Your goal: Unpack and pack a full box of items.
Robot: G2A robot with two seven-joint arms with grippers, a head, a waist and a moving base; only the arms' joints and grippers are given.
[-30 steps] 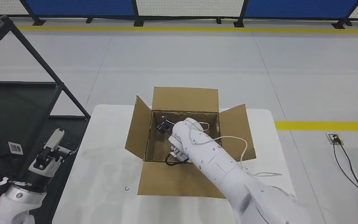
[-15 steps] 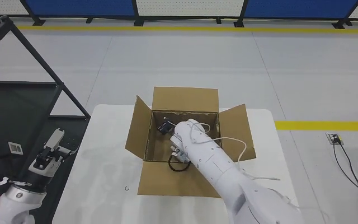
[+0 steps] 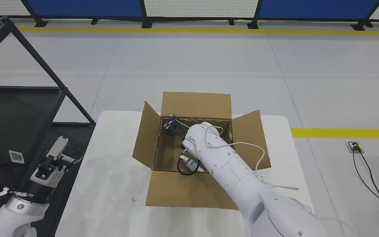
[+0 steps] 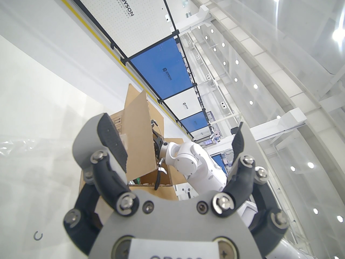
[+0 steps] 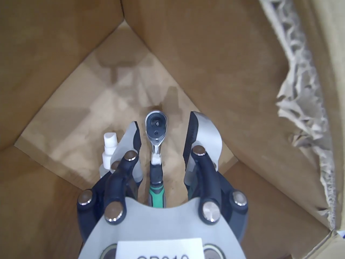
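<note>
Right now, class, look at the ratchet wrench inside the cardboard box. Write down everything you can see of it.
The ratchet wrench has a shiny, rounded metal head with two dark spots on its face. A slim neck leads to a white band, a black collar and a green grip. It appears to lie on the cardboard box floor. It sits between the open fingers of the right gripper, apparently untouched. The handle end is hidden beneath the gripper.

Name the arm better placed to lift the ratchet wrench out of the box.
Right. The right gripper is inside the box, open, straddling the ratchet wrench. The left gripper hangs open beside the table, away from the box.
</note>
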